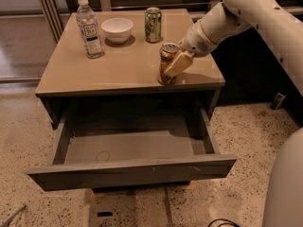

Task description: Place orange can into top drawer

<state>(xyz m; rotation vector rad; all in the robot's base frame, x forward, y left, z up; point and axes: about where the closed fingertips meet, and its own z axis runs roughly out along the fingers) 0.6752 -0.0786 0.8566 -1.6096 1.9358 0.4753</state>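
The orange can stands on the tan cabinet top near its front right edge, tilted slightly. My gripper comes in from the right on the white arm, and its tan fingers are closed around the can's side. The top drawer is pulled wide open below the cabinet top, and its dark inside shows nothing in it. The can is above and behind the drawer's right half.
A water bottle, a white bowl and a green can stand at the back of the cabinet top. The speckled floor surrounds the cabinet. My white base is at the lower right.
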